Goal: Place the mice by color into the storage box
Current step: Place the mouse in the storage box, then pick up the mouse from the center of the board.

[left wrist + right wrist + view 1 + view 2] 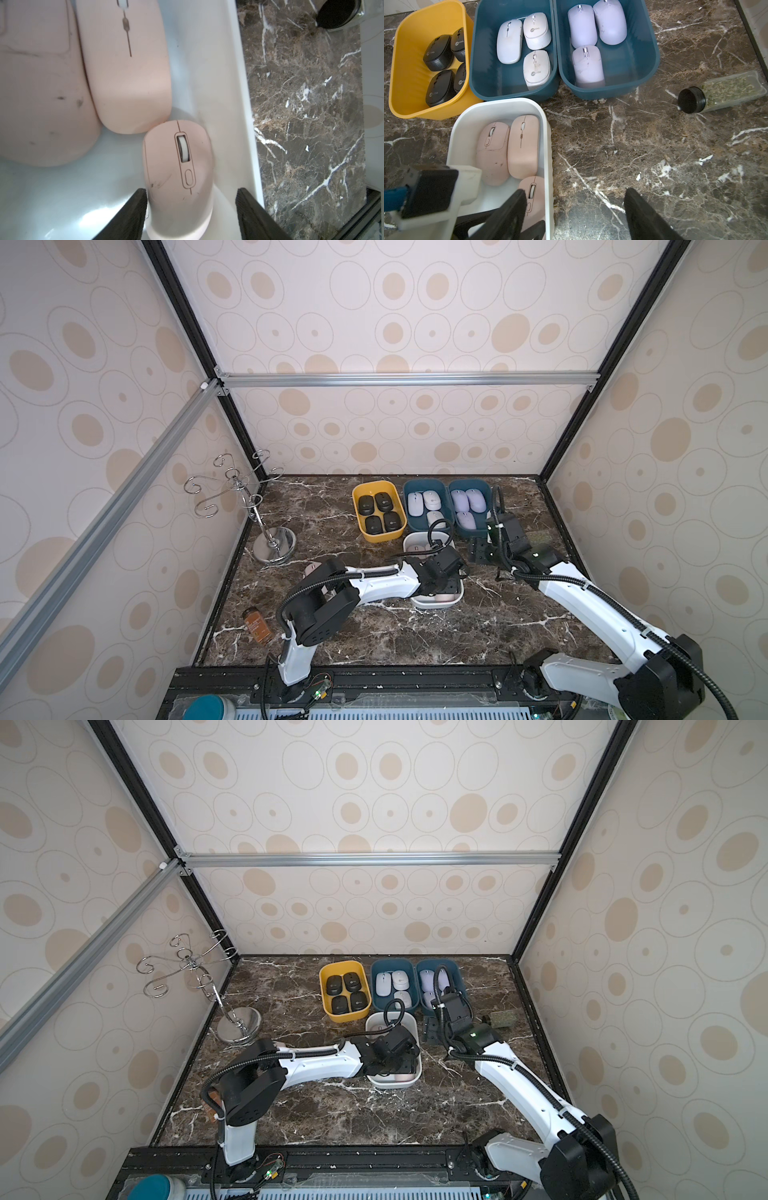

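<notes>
Presently, item in hand: pale pink mouse [178, 166], scroll wheel up, lying in the near-right corner of the white storage box [234, 83]. It lies close against a second pink mouse [128, 79], with a third pink mouse [41, 93] alongside.

Left gripper [191, 192]: jaws parted around the mouse's tail. One finger [133, 212] sits at its flank, the other clear of it by the box wall; no grip evident.
- Step, as judged: release.
- Done well: spread until both pads are free, then rise straight up, so nothing drags the mouse or catches the wall.

Right gripper [576, 192]: jaws wide, holding nothing, over bare marble desk [654, 155] just beside the white box. It is likely the nearest obstacle to the left arm's exit.

Along the desk's far edge:
- yellow box [411, 62], four black mice [438, 53]
- teal box [483, 62], three white mice [509, 41]
- second teal box [639, 52], three lavender mice [582, 25]

Loose on the desk:
- herb jar [724, 89], on its side, towards the right edge
- brown bottle [257, 626], by the left edge
- chrome hook stand [275, 545], towards the far-left corner
- pinkish shape [309, 569], mostly hidden behind the left arm; possibly a fourth pink mouse unsorted, cannot tell
</notes>
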### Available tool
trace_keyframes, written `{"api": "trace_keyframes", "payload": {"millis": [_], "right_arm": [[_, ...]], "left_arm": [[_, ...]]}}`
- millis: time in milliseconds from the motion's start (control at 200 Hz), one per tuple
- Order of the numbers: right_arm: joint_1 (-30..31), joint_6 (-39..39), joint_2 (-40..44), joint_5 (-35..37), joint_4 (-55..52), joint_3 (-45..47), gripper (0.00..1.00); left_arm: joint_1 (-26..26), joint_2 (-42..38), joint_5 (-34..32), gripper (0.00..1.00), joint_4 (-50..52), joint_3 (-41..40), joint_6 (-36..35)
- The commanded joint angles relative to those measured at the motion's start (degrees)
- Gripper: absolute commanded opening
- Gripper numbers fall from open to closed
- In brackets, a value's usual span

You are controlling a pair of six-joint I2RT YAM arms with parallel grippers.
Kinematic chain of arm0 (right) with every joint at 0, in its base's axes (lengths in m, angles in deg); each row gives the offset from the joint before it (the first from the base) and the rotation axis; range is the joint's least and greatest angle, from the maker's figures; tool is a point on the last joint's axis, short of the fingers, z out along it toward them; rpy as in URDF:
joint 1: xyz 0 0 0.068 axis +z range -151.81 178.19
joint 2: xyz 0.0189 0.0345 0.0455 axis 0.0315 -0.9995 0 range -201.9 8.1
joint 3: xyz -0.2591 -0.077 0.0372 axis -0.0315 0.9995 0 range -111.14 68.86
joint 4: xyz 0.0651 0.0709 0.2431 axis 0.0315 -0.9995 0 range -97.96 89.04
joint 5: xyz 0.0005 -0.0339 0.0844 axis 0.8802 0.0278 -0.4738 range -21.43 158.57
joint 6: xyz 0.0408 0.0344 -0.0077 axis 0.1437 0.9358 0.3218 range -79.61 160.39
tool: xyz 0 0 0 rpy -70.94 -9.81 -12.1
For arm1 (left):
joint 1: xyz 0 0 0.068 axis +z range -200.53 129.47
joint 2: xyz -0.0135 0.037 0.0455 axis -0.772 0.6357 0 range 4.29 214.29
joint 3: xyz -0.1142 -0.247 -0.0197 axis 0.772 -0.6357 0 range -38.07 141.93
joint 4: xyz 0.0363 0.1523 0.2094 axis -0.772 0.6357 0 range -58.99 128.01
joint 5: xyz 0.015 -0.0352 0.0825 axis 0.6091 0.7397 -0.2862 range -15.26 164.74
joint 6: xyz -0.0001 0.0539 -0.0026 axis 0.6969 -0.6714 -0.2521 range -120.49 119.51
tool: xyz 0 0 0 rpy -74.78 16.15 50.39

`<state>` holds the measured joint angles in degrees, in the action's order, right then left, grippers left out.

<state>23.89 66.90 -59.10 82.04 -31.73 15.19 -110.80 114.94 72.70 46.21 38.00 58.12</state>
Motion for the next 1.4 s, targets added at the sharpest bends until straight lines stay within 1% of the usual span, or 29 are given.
{"api": "trace_keyframes", "payload": {"millis": [0,115,170,195,245,290,340,385,435,560,625,720,765,925,1021,1051,1101,1166,1221,1316,1396], "right_arm": [[-0.4,-0.3,0.7,-0.5,0.2,0.6,0.77],[-0.4,-0.5,0.4,-1.2,0.2,0.4,0.77],[-0.4,-0.7,0.2,-1.6,0.2,0.3,0.77],[-0.3,-0.8,0.1,-1.9,0.3,0.2,0.77],[-0.4,-0.9,-0.2,-2.7,0.6,0.3,0.77],[-0.4,-1.0,-0.5,-3.3,0.6,0.3,0.77],[-0.4,-1.1,-0.9,-3.9,0.4,0.0,0.77],[-0.4,-1.2,-0.9,-4.3,0.5,0.0,0.77],[-0.3,-1.3,-0.9,-4.6,0.9,0.1,0.77],[-0.3,-1.8,-1.0,-6.0,1.3,0.2,0.78],[-0.4,-1.8,-1.2,-6.6,1.8,0.5,0.79],[-0.4,-1.9,-1.6,-7.4,2.0,0.3,0.81],[-0.3,-2.0,-1.6,-7.4,1.9,0.2,0.81],[-0.4,-2.2,-1.4,-7.7,1.6,0.4,0.82],[-0.4,-2.3,-1.4,-8.0,2.5,1.0,0.82],[-0.4,-2.2,-1.5,-8.3,2.8,1.1,0.82],[-0.4,-2.1,-2.1,-8.9,2.9,0.7,0.80],[-0.4,-2.1,-2.7,-9.6,2.6,0.3,0.76],[-0.4,-2.1,-2.8,-10.2,3.0,0.5,0.73],[-0.4,-2.1,-2.8,-10.5,2.9,0.6,0.71],[-0.3,-2.1,-2.7,-10.4,3.2,0.6,0.71]], "left_arm": [[-0.5,-5.1,-3.5,0.68,3.0,3.4,-2.3],[0.5,-9.2,-6.1,0.69,4.9,2.6,-3.3],[1.5,-12.5,-8.8,0.69,5.8,1.4,-4.2],[2.2,-14.1,-10.2,0.71,5.8,0.4,-4.8],[4.1,-18.0,-12.4,0.77,6.2,-2.3,-5.6],[6.9,-21.7,-13.4,0.83,6.4,-5.3,-6.1],[10.5,-25.9,-14.1,0.85,6.1,-9.5,-7.4],[13.9,-29.9,-16.0,0.91,6.5,-13.9,-7.0],[17.6,-34.3,-17.0,1.00,6.1,-19.2,-7.1],[27.3,-42.6,-18.3,1.00,6.5,-30.8,-6.6],[32.4,-44.8,-15.4,1.00,5.2,-34.9,-7.8],[37.6,-44.5,-12.5,1.00,4.2,-37.7,-9.2],[39.0,-43.5,-10.9,1.00,3.5,-37.8,-10.3],[43.5,-40.2,-12.2,1.00,5.1,-38.0,-11.2],[46.6,-38.6,-10.9,1.00,2.4,-39.2,-12.6],[46.9,-37.6,-11.2,1.00,1.7,-39.2,-13.4],[47.1,-35.8,-12.3,0.99,2.7,-38.3,-12.0],[47.1,-33.7,-11.2,0.96,2.1,-37.4,-12.1],[47.1,-32.3,-11.7,0.93,1.7,-37.6,-11.7],[47.2,-31.8,-12.3,0.88,-0.4,-39.4,-11.8],[47.2,-32.0,-11.9,0.82,-2.6,-40.9,-12.2]]}}
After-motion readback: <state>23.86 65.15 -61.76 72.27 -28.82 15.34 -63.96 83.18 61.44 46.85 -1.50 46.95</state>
